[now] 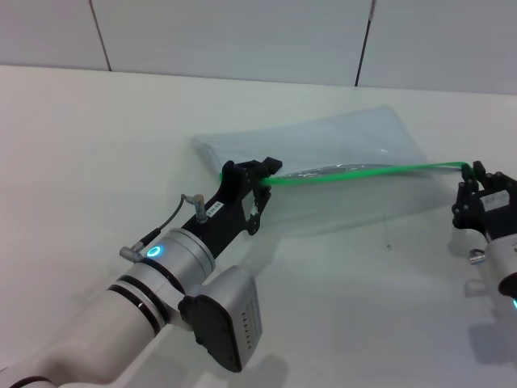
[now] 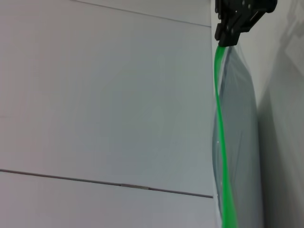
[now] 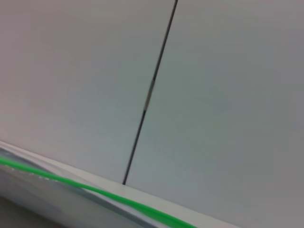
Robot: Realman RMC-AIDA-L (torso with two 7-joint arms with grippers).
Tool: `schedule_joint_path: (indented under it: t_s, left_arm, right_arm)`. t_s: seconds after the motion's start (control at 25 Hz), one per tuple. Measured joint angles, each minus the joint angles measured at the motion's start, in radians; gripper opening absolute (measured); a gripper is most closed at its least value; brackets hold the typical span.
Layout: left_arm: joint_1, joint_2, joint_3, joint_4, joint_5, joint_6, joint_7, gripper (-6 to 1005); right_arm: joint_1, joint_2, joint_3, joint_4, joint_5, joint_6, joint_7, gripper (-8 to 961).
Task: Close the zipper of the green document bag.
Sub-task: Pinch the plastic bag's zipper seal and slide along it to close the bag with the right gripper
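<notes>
White counter [image 1: 97, 162]: carries all items; no legible writing on it. Left black pincer [image 1: 260, 179]: near side, pressed together on the left end of the thin bright green plastic zipper [image 1: 363, 170]. Right black pincer [image 1: 477, 179]: pinching the zipper's right end. Flat translucent pale blue-grey plastic document bag [image 1: 339, 141]: lies between both pincers, its body extending beyond the taut zipper toward the white panelled wall [image 1: 242, 36].
</notes>
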Motion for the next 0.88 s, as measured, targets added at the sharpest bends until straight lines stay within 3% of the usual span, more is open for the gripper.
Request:
schedule_joint_path:
  t_s: [0.6, 0.88]
  left_arm:
    - [0.001, 0.0, 0.0, 0.0, 0.0, -0.003, 0.001, 71]
    - [0.003, 0.0, 0.0, 0.001, 0.01, -0.006, 0.002, 72]
  right_arm:
    - [-0.002, 0.003, -0.004, 0.002, 0.029, 0.013, -0.007, 77]
    - [-0.002, 0.004, 0.001, 0.0, 0.031, 0.017, -0.012, 138]
